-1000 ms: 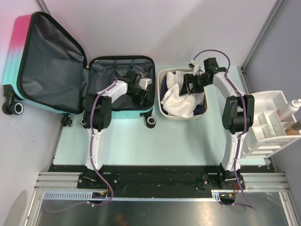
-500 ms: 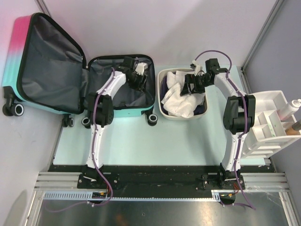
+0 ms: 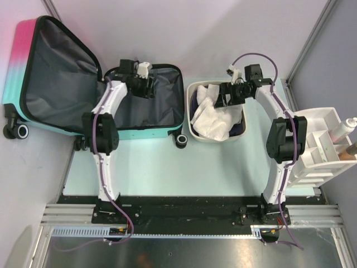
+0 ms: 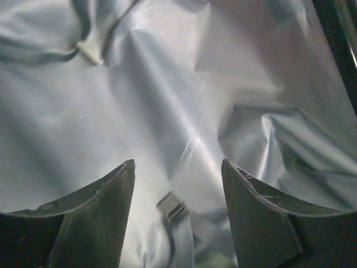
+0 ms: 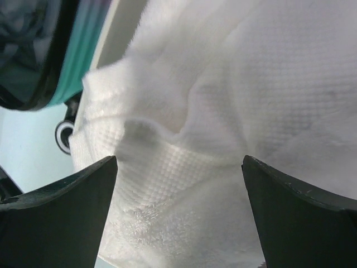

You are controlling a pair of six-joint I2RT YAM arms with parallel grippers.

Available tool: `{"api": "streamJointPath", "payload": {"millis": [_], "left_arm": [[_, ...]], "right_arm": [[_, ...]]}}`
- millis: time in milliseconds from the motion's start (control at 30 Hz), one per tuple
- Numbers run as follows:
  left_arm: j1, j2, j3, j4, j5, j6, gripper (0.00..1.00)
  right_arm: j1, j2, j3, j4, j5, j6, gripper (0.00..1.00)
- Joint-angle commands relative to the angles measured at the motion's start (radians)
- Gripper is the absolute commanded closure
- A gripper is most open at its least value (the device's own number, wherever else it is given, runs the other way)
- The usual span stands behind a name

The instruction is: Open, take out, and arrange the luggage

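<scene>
Luggage (image 3: 61,78): one hard shell, pink fading to teal, lying open in two halves at the table's far left; creased grey fabric lining.
Left gripper (image 4: 178,167): jaws apart, nothing between them, over the lining of the luggage's right half.
Right gripper (image 5: 178,162): jaws wide apart, empty, above the towel.
Towel (image 5: 251,84): white, waffle-textured, crumpled in the tub.
Tub (image 3: 188,111): one, white, rounded, just right of the luggage.
Organiser (image 3: 318,151): one, white, compartmented, at the right edge.

No text, brand or number is readable. The small white tag (image 4: 89,53) on the grey suitcase lining (image 4: 167,111) is illegible.
</scene>
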Motion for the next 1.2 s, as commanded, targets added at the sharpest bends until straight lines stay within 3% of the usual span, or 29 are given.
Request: {"api": "streamJointPath", "payload": {"millis": [0,133,333,833,967,1167], "left_arm": [[0.084,-0.188,-0.075,0.018,0.027,0.001,0.31],[0.157,-0.225,-0.094,0.018,-0.03,-0.004,0.27],[0.249,-0.205,-0.03,0.027,-0.1,-0.025,0.23],[0.359,-0.049,0.201,0.036,-0.142,0.054,0.27],[0.352,-0.136,0.048,0.029,-0.053,0.157,0.4],[0.304,-0.427,-0.399,-0.051,-0.054,0.342,0.51]], "right_arm": [[0.019,-0.115,0.015,0.15,0.082,0.057,0.0],[0.059,-0.117,0.05,0.228,0.119,0.118,0.0],[0.144,0.009,0.179,0.302,0.148,0.187,0.0],[0.335,0.338,0.402,0.472,0.242,0.232,0.03],[0.355,0.377,0.426,0.46,0.245,0.201,0.04],[0.353,0.369,0.377,0.416,0.245,0.169,0.05]]}}
